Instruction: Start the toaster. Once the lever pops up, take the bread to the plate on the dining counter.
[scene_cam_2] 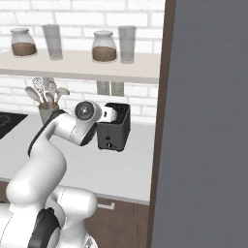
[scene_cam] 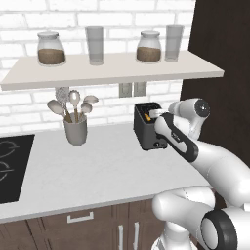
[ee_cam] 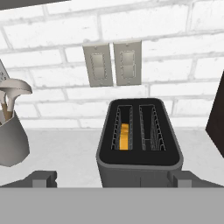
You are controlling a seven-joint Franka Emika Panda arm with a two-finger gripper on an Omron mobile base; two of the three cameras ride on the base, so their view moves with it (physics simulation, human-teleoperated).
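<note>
The dark grey toaster [ee_cam: 139,151] stands on the white counter against the brick wall, also seen as toaster [scene_cam: 146,129] and toaster [scene_cam_2: 115,130]. An orange-tan slice of bread [ee_cam: 124,136] sits low in its left slot; the right slot is empty. My gripper [ee_cam: 113,180] hovers just above and in front of the toaster, open, its fingertips [ee_cam: 42,179] spread wider than the toaster body and holding nothing. A small knob [scene_cam_2: 109,145] shows low on the toaster's front. The plate and the dining counter are out of view.
A grey crock of spoons [scene_cam: 75,128] stands left of the toaster. A shelf [scene_cam: 112,71] with jars and glasses hangs overhead. Two light switches [ee_cam: 113,63] sit behind the toaster. A black cooktop [scene_cam: 10,166] lies far left, and a tall dark cabinet [scene_cam_2: 208,121] rises on the right.
</note>
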